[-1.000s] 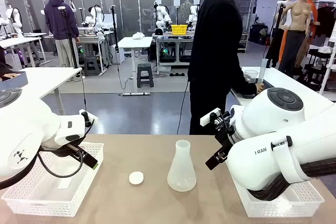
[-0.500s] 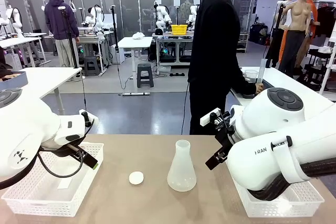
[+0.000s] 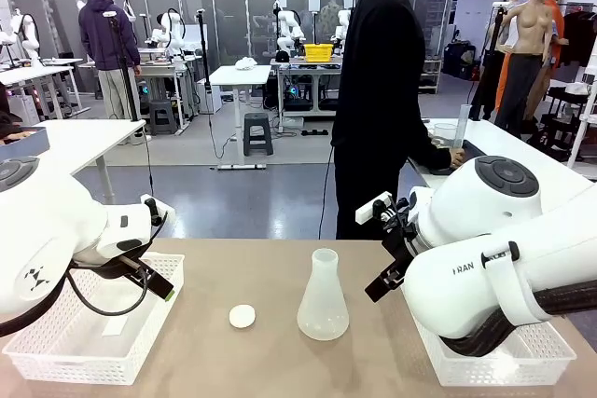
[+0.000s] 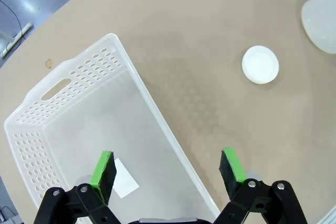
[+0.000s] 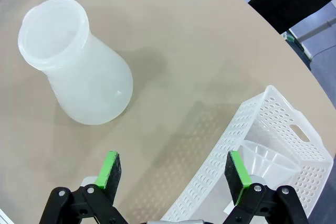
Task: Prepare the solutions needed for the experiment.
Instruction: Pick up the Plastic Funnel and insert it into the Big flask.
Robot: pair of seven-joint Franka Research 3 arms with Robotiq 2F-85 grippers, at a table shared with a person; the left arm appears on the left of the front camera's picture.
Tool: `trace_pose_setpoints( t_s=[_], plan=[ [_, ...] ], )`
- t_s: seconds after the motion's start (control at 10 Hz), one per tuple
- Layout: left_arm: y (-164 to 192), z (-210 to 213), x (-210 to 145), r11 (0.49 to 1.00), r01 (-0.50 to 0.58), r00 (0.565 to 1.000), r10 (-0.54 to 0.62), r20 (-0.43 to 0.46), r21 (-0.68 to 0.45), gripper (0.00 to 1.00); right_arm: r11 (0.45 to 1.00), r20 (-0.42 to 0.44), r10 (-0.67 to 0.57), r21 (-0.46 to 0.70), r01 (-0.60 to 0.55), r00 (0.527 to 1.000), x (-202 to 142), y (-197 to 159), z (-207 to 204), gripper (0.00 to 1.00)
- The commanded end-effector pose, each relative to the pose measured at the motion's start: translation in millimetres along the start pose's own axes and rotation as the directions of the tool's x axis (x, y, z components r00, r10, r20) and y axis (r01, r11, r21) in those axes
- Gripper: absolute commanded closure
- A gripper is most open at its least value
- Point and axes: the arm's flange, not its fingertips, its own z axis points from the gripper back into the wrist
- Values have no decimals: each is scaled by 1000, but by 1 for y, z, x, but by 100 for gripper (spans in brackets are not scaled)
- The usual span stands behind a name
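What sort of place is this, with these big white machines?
Probably a robotics lab trying chemistry work: a white left arm and right arm flank a table with a conical flask, and a funnel lies in a perforated basket.

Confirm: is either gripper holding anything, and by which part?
Nothing held: left gripper is open above the left basket rim; right gripper is open above the table, between flask and right basket.
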Motion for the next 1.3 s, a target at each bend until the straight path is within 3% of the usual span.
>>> trace_pose_setpoints(
  t_s=[0.0, 0.7, 1.0, 1.1, 1.2],
  plan=[
    [0, 0, 0, 1000, -1, 1000, 1, 0, 0, 0, 1000, 0, -2, 0, 2, 1000, 0, 0, 0, 0],
    [0, 0, 0, 1000, 0, 1000, 0, 0, 0, 0, 1000, 0, 0, 0, 0, 1000, 0, 0, 0, 0],
    [22, 13, 11, 959, -95, 988, 123, 90, -267, 0, 969, 132, -224, 134, 207, 966, 14, -19, 27, 0],
    [28, 15, 12, 947, -124, 982, 161, 102, -297, 0, 943, 157, -303, 193, 272, 940, 17, -24, 35, 0],
    [-9, 9, 11, 987, -77, 995, 86, 55, -139, 0, 944, 160, -321, 132, 302, 933, 19, -26, 40, 0]
  ],
)
